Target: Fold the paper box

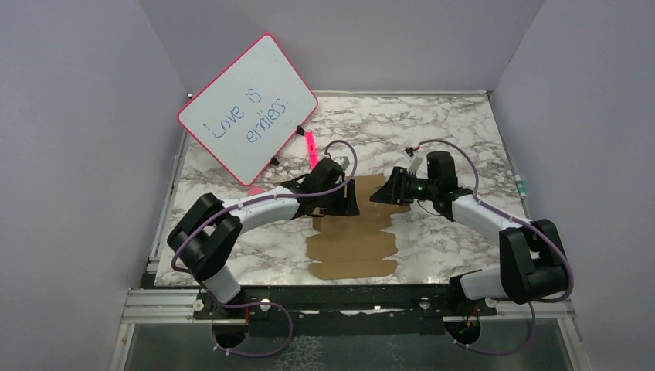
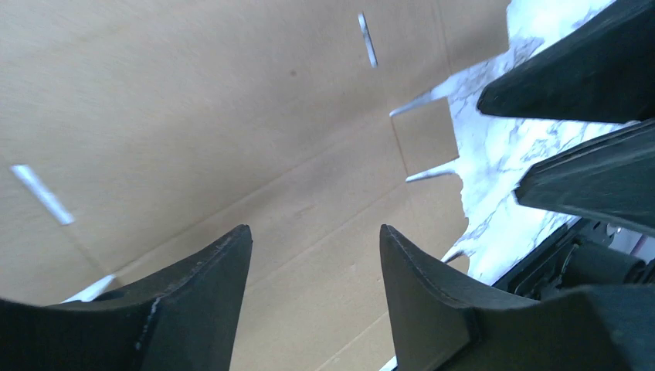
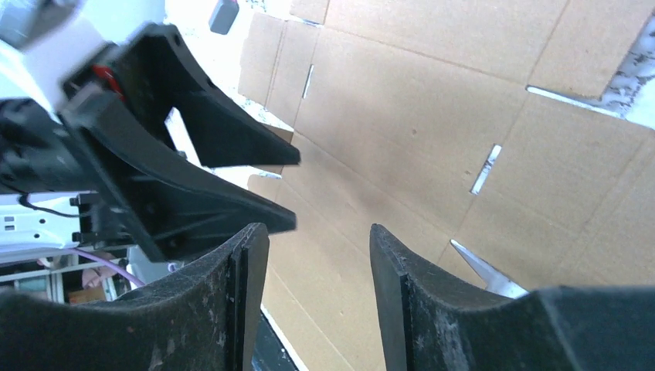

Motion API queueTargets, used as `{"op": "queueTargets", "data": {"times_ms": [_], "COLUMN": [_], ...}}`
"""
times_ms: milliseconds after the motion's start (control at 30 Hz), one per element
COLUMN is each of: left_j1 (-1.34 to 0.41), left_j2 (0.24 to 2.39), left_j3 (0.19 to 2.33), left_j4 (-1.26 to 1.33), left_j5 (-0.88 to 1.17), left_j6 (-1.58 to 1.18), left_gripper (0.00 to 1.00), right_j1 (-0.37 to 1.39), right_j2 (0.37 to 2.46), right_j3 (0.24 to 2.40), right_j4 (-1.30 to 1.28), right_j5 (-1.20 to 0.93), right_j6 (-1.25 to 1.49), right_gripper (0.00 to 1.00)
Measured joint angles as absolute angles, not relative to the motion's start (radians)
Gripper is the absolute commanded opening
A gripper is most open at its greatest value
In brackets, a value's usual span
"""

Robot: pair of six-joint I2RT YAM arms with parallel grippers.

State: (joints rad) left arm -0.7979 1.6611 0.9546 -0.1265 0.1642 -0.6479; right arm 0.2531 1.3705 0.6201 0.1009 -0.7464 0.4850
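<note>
The paper box (image 1: 355,247) is a brown die-cut cardboard sheet lying flat and unfolded on the marble table (image 1: 456,139). My left gripper (image 1: 349,199) is open and empty, low over the sheet's far left part. My right gripper (image 1: 385,190) is open and empty over the far right edge, facing the left one. In the left wrist view the open left gripper (image 2: 315,232) hovers over the creased, slotted cardboard (image 2: 193,100), with the right gripper's fingers (image 2: 571,69) at upper right. In the right wrist view the open right gripper (image 3: 318,228) is above the cardboard (image 3: 402,100), with the left gripper's fingers (image 3: 232,147) close by.
A pink-framed whiteboard (image 1: 247,108) with writing leans at the back left. A pink marker (image 1: 310,147) lies just beyond the left gripper. Grey walls close in the table on three sides.
</note>
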Motion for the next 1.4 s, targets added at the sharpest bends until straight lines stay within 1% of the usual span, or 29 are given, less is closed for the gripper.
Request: {"op": "queueTargets", "data": {"times_ms": [167,400,667,800,1033,1167,1300,1400], "left_j1": [-0.722,-0.514,-0.328,-0.268,-0.264,-0.264,-0.264,-0.264], "left_j2": [1.562,1.434,1.376,1.377,1.468,1.505,1.523,1.526], "left_j3": [0.952,0.858,0.781,0.751,0.75,0.759,0.762,0.762], "left_j4": [-0.148,-0.173,-0.226,-0.241,-0.25,-0.245,-0.232,-0.232], "left_j5": [0.134,0.13,0.154,0.159,0.183,0.201,0.221,0.234], "left_j6": [-0.635,-0.616,-0.579,-0.57,-0.564,-0.564,-0.564,-0.564], "left_gripper": [0.66,0.68,0.68,0.66,0.56,0.48,0.35,0.23], "right_j1": [0.296,0.372,0.447,0.459,0.466,0.468,0.471,0.472], "right_j2": [1.391,1.52,1.662,1.724,1.79,1.8,1.803,1.81], "right_j3": [0.655,0.724,0.795,0.805,0.817,0.817,0.817,0.817], "right_j4": [0.104,0.139,0.209,0.239,0.272,0.293,0.31,0.326], "right_j5": [-0.735,-0.717,-0.698,-0.696,-0.694,-0.694,-0.694,-0.694], "right_j6": [0.481,0.496,0.506,0.511,0.519,0.522,0.522,0.522], "right_gripper": [0.57,0.57,0.57,0.58,0.58,0.58,0.58,0.58]}}
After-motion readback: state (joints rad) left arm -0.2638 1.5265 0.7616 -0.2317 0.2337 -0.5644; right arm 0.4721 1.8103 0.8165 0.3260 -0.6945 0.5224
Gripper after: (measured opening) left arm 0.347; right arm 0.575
